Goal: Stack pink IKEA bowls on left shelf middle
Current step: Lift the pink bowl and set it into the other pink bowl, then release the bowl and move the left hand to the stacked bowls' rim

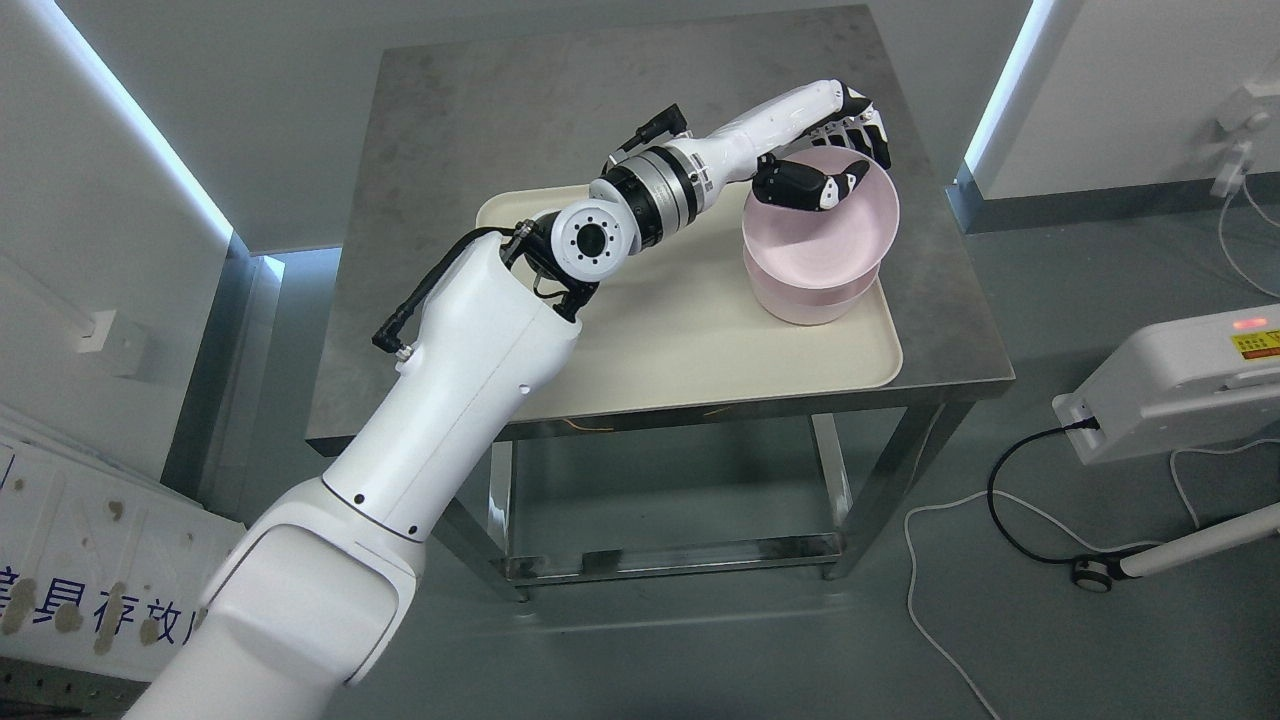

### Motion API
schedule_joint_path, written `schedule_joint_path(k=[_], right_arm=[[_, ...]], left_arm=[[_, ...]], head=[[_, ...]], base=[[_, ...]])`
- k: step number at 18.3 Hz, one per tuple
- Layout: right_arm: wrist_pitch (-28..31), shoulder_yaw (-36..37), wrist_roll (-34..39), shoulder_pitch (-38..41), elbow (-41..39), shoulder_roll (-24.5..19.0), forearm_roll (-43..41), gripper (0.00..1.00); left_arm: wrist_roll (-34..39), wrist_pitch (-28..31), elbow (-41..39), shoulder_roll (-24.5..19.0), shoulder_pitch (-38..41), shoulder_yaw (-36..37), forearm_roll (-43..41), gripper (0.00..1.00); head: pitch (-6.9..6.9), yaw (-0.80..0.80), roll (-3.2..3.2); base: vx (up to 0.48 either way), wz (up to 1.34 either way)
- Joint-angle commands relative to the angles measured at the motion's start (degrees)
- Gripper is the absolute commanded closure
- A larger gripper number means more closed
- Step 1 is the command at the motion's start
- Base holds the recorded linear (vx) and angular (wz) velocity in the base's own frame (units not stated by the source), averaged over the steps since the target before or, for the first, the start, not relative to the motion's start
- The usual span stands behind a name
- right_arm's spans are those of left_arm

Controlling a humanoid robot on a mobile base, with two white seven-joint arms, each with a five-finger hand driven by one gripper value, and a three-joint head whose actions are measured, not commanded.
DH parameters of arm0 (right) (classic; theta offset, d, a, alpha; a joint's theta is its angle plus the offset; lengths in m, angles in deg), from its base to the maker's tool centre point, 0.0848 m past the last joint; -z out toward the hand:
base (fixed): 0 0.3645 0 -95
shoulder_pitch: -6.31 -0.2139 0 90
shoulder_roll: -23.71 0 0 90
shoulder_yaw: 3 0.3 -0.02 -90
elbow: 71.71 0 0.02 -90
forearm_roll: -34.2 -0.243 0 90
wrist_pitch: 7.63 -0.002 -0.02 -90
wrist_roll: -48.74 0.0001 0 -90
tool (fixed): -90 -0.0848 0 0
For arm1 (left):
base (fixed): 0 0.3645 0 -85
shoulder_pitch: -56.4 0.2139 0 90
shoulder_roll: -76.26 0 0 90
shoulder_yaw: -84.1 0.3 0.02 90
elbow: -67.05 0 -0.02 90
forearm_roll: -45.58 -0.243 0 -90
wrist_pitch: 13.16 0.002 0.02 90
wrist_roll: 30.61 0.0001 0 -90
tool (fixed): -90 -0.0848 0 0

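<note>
- Head view: 2 pink bowls (pixel 815 255), 1 cream tray (pixel 700 360), 1 steel table (pixel 650 90) and 1 robot arm show.
- The bowls are pale matte pink, round and deep; the upper one sits tilted in the lower one.
- The stack stands on the tray's right part, near its far right corner, and the tray lies on the table.
- The left hand (pixel 835 150) pinches the upper bowl's far rim: thumb inside, fingers (pixel 865 125) curled over the outside.
- At right, 1 white device (pixel 1180 385) sits on the floor with cables (pixel 1010 500).
</note>
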Motion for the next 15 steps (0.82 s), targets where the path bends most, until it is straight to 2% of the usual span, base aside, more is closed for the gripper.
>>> schedule_joint_path(k=[1, 4, 5, 6, 9, 11, 13, 15], right_arm=[[0.0, 0.3, 0.0, 0.0, -1.0, 1.0, -0.1, 0.0], [0.0, 0.3, 0.0, 0.0, -1.0, 1.0, -0.1, 0.0], [0.0, 0.3, 0.0, 0.0, -1.0, 1.0, -0.1, 0.0], [0.0, 0.3, 0.0, 0.0, -1.0, 1.0, -0.1, 0.0], [0.0, 0.3, 0.0, 0.0, -1.0, 1.0, -0.1, 0.0], [0.0, 0.3, 0.0, 0.0, -1.0, 1.0, -0.1, 0.0], [0.0, 0.3, 0.0, 0.0, -1.0, 1.0, -0.1, 0.0], [0.0, 0.3, 0.0, 0.0, -1.0, 1.0, -0.1, 0.0]], left_arm=[[0.5, 0.0, 6.2, -0.5, -0.4, 0.7, -0.1, 0.96], [0.6, 0.0, 6.5, -0.5, -0.4, -0.1, -0.5, 0.93], [0.7, 0.0, 6.5, -0.5, -0.4, -0.5, -1.3, 0.82], [0.6, 0.0, 6.4, -0.5, -0.4, -1.1, -1.7, 0.64], [0.6, -2.1, 4.1, -0.5, 0.0, -5.9, -1.2, 0.44], [1.1, -4.0, -0.4, -0.5, 2.1, -9.0, 0.1, 0.32], [4.6, -4.2, -5.5, -0.5, 4.2, -12.7, 2.9, 0.12], [5.3, -4.7, -13.7, -0.5, 7.8, -13.5, 11.4, 0.06]], head=[[0.0, 0.0, 0.0], [0.0, 0.0, 0.0], [0.0, 0.0, 0.0], [0.0, 0.0, 0.0], [0.0, 0.0, 0.0], [0.0, 0.0, 0.0], [0.0, 0.0, 0.0], [0.0, 0.0, 0.0]], base=[[0.0, 0.0], [0.0, 0.0], [0.0, 0.0], [0.0, 0.0], [0.0, 0.0], [0.0, 0.0], [0.0, 0.0], [0.0, 0.0]])
